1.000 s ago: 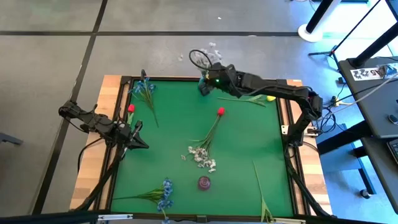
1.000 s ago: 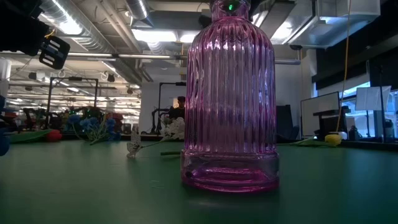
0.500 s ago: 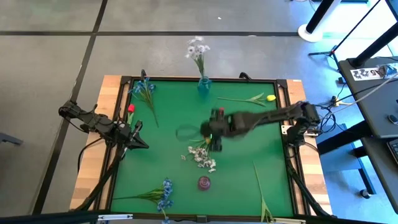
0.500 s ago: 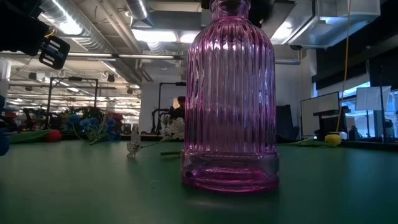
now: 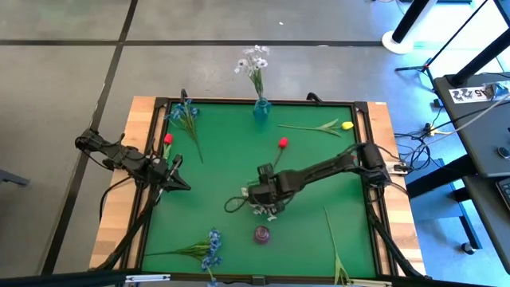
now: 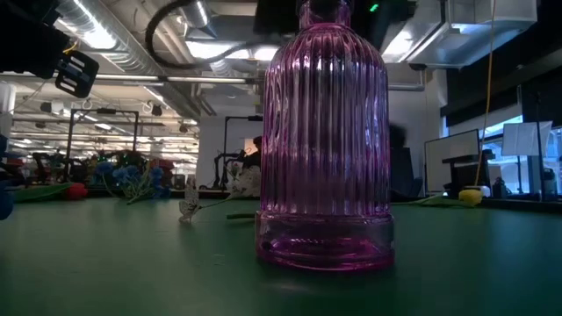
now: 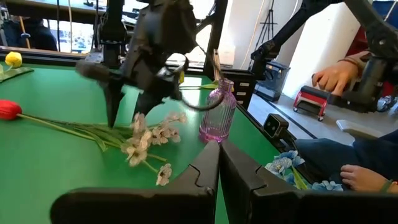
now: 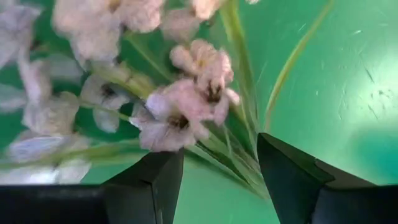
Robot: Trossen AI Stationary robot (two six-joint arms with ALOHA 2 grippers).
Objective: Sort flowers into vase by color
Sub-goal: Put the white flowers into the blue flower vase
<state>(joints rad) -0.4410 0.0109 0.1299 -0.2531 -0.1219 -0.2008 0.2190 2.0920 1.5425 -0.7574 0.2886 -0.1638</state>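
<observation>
Reaching to the middle of the green mat (image 5: 319, 191), the right gripper (image 5: 261, 197) hangs with its jaws apart over the white flowers (image 5: 260, 203), which lie just above the purple vase (image 5: 262, 233) at lower centre. The left gripper (image 5: 177, 180), jaws together, waits at the mat's left edge. Open mat shows right of centre; a blue vase (image 5: 261, 109) holding white sprigs stands at the top edge.

Open-plan robotics lab, exposed ceiling ducts (image 6: 132, 53), monitors (image 6: 452, 162), test table (image 5: 143, 119)
</observation>
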